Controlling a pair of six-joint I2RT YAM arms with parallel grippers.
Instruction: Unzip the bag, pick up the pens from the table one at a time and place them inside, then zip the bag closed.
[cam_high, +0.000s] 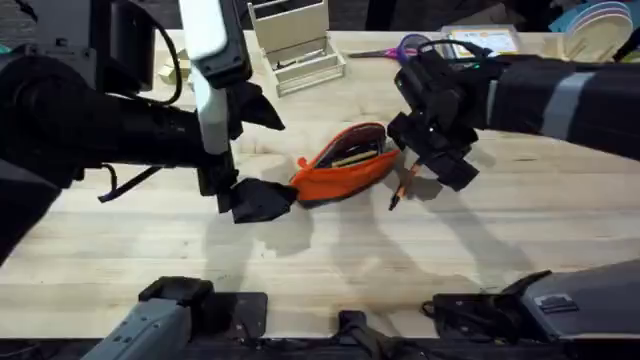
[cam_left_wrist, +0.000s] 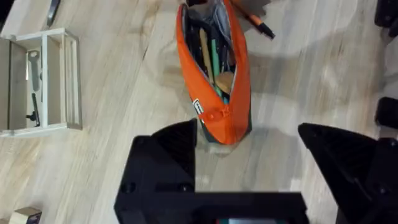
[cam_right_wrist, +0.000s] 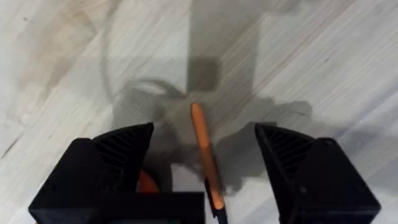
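Two black claws work a pale butcher-block worktop (cam_high: 300, 270). Nearest the arm bases, the left claw (cam_high: 262, 199) hangs with fingers apart well above the table, clear of the closed end of the bag (cam_high: 343, 165) and its zipper pull, gripping nothing. The soft orange pouch lies mid-table, unzipped and gaping, with pens and pencils already inside; being limp fabric, it would likely slump unless steadied at that end. Just beyond, the right claw (cam_right_wrist: 203, 167) hovers, fingers spread wide, over a slim orange pen (cam_right_wrist: 206, 155) lying on the wood beside the pouch. Light, rigid and smooth, it probably rolls easily; mid-barrel looks the safest grip.
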